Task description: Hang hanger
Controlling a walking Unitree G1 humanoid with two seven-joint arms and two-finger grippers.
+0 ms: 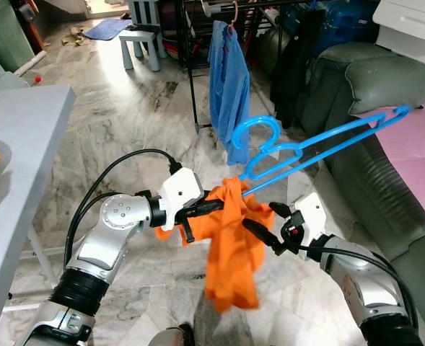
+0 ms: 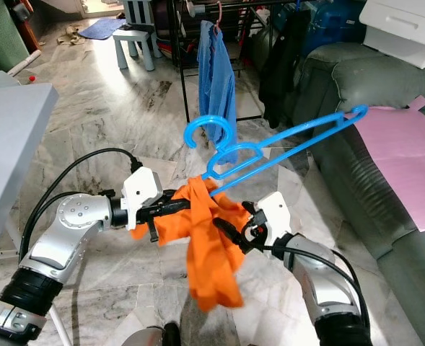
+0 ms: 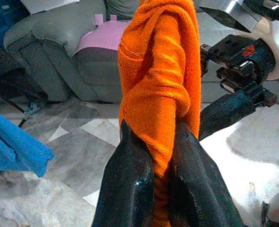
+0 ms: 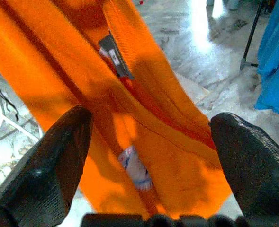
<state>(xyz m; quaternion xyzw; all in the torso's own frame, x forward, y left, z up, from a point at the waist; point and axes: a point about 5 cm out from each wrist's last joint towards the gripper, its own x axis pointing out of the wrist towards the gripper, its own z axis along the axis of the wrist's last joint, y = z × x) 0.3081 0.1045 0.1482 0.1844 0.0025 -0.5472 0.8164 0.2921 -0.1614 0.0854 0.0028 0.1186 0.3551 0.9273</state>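
Midair over the marble floor (image 1: pixel 125 122), between both arms: a blue hanger (image 1: pixel 320 148) with an orange shirt (image 1: pixel 230 241) bunched at its lower end. Left gripper (image 1: pixel 216 204) clamped on the shirt, black fingers (image 3: pixel 130 184) pinching a thick fold of orange cloth, as seen close up in the left wrist view. Hanger tilted, hook (image 1: pixel 255 133) curling up near the middle, long bar rising toward the right and ending over the grey sofa (image 1: pixel 371 86). Lower end of the hanger buried in the cloth just beside the left fingers; cannot tell whether those fingers also touch the plastic. Rest of the shirt drooping loose below both grippers.

Right gripper (image 1: pixel 268 225) spread wide, just beside the shirt on its right side, closing on nothing. From the right wrist view, two fingers (image 4: pixel 49 165) well apart with orange fabric and a small label (image 4: pixel 113 54) between and beyond them.

Farther back: a dark rack (image 1: pixel 190 65) with a blue garment (image 1: pixel 228 86) hanging on a pink hook, dark clothing (image 1: pixel 295 65) beside it. A pink sheet (image 1: pixel 414 158) lying on the sofa. A grey table (image 1: pixel 17 158) at the left, a small stool (image 1: pixel 141 40) far behind on the floor.
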